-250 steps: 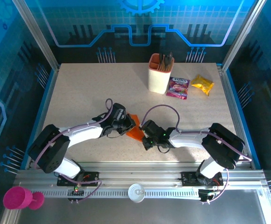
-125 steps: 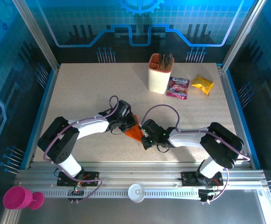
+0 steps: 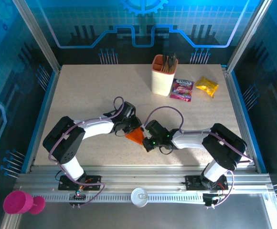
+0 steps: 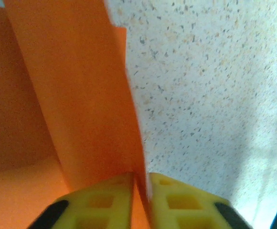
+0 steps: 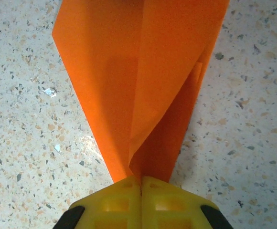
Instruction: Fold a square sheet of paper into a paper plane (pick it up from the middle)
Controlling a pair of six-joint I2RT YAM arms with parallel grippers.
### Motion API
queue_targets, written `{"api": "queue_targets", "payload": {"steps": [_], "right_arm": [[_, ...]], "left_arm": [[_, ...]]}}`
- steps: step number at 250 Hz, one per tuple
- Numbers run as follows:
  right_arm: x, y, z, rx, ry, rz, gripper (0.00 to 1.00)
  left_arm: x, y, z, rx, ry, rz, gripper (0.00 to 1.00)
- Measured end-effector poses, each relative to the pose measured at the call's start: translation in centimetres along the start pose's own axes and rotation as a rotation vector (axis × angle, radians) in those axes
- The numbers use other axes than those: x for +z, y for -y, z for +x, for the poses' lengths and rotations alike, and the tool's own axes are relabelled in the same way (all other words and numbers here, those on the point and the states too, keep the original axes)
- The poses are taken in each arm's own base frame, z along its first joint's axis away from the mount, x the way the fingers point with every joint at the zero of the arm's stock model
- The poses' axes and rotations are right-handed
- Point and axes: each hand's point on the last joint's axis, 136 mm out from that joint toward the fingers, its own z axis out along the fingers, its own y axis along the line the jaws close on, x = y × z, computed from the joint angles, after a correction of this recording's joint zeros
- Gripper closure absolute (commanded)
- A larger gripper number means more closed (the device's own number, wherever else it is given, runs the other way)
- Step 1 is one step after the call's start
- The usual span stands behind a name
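The bright orange sheet of paper (image 3: 135, 136) lies mid-table between both grippers, folded into a narrow pointed paper plane with layered creases (image 5: 138, 71). My right gripper (image 5: 141, 180) is shut on its pointed end, yellow fingers (image 5: 114, 205) pressed together on the crease; from above it sits at the paper's right (image 3: 147, 138). My left gripper (image 3: 130, 126) is at the paper's upper left. Its yellow fingers (image 4: 105, 195) stand slightly apart (image 4: 141, 179), with an upright fold of the paper (image 4: 81, 95) in the narrow gap.
A peach holder cup (image 3: 163, 76) with dark utensils stands at the back. A purple snack packet (image 3: 182, 89) and a yellow one (image 3: 207, 86) lie to its right. A pink object (image 3: 16, 202) sits off the table at the near left.
My left arm has swung inward and its gripper has slid right along the paper. Its jaws have parted a little. The right gripper has kept its grip and hardly moved.
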Motion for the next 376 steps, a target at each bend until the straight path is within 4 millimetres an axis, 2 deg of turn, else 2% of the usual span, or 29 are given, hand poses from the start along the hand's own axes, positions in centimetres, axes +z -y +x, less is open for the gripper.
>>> {"api": "queue_targets", "payload": {"steps": [58,87,108,120,131,157,203,232,250,296,340,376], "right_arm": [[0.2,-0.2,-0.1,0.005,-0.007,-0.019,1.00],[0.2,-0.3,-0.2,0.009,-0.009,-0.025,1.00],[0.3,-0.4,-0.2,0.012,-0.012,-0.032,1.00],[0.3,-0.4,-0.2,0.015,-0.014,-0.036,1.00],[0.3,-0.4,-0.2,0.017,-0.017,-0.039,1.00],[0.4,-0.5,-0.3,0.022,-0.021,-0.047,1.00],[0.6,-0.7,-0.4,0.028,-0.030,-0.067,1.00],[0.6,-0.7,-0.4,0.035,-0.034,-0.079,1.00],[0.6,-0.7,-0.4,0.039,-0.036,-0.088,1.00],[0.7,-0.9,-0.5,0.046,-0.037,-0.113,1.00],[0.8,-0.9,-0.6,0.055,-0.037,-0.132,1.00],[0.9,-1.0,-0.6,0.057,-0.041,-0.142,1.00]], "left_arm": [[-0.9,0.5,-0.6,0.060,0.012,0.009,0.57],[-3.0,1.2,-1.7,0.094,0.057,0.040,0.50],[-4.8,1.3,-2.2,0.118,0.099,0.063,0.49],[-5.7,1.1,-2.2,0.129,0.117,0.071,0.52],[-6.3,0.8,-2.0,0.146,0.126,0.077,0.60],[-6.7,-0.9,-1.0,0.168,0.122,0.070,1.00],[-6.1,-5.5,1.5,0.194,0.090,0.011,1.00],[-6.1,-6.9,2.7,0.229,0.092,0.020,1.00],[-6.0,-6.7,3.1,0.253,0.095,0.041,1.00],[-5.0,-4.3,3.5,0.309,0.077,0.146,1.00],[-2.8,-4.1,4.9,0.335,0.008,0.171,1.00],[-2.2,-3.6,5.0,0.341,-0.002,0.201,1.00]]}}
